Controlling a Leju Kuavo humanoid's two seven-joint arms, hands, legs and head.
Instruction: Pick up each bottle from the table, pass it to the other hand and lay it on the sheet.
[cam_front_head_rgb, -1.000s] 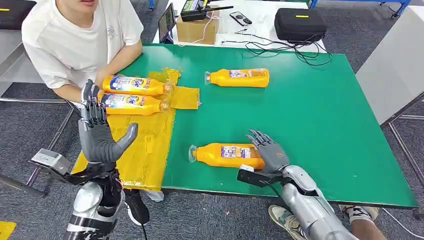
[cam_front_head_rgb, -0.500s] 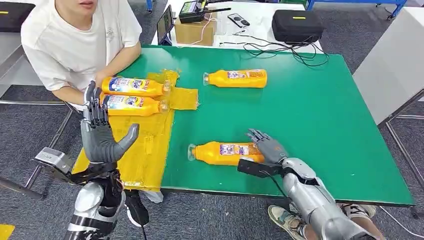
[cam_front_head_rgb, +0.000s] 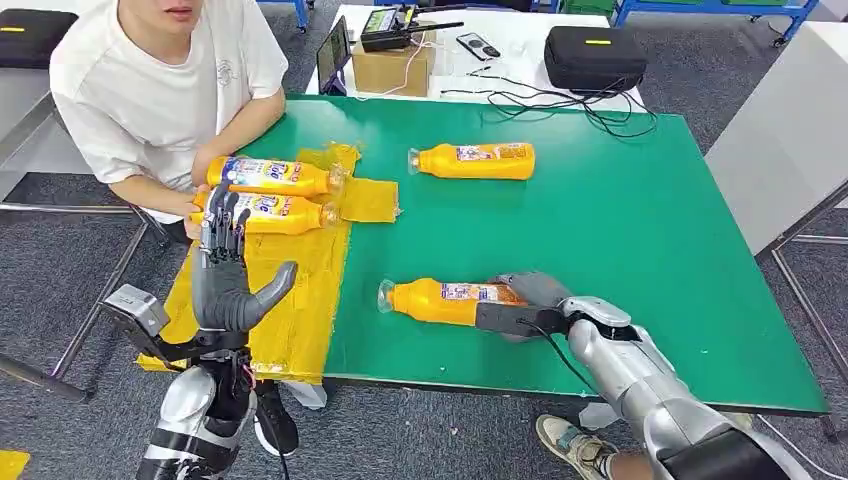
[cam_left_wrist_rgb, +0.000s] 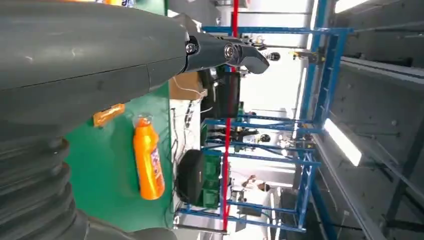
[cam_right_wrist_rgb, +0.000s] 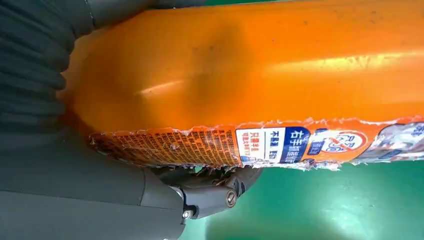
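An orange bottle (cam_front_head_rgb: 445, 300) lies on the green table (cam_front_head_rgb: 620, 230) near its front edge, cap toward the yellow sheet (cam_front_head_rgb: 300, 290). My right hand (cam_front_head_rgb: 530, 297) grips its base end; in the right wrist view the fingers (cam_right_wrist_rgb: 210, 192) curl around the bottle (cam_right_wrist_rgb: 260, 75). A second bottle (cam_front_head_rgb: 475, 160) lies farther back, also seen from the left wrist (cam_left_wrist_rgb: 148, 165). Two more bottles (cam_front_head_rgb: 270, 176) (cam_front_head_rgb: 268, 213) lie side by side on the sheet's far end. My left hand (cam_front_head_rgb: 232, 272) is raised over the sheet's near part, fingers spread upward, holding nothing.
A person (cam_front_head_rgb: 150, 90) in a white shirt sits at the table's back left, hands by the two bottles on the sheet. Behind the green table stand a cardboard box (cam_front_head_rgb: 392, 62), a black case (cam_front_head_rgb: 594, 55) and loose cables (cam_front_head_rgb: 570, 100).
My right hand's fingers, spread over the near bottle's base before, have closed around it. My left hand has shifted a little to the right, still raised and spread.
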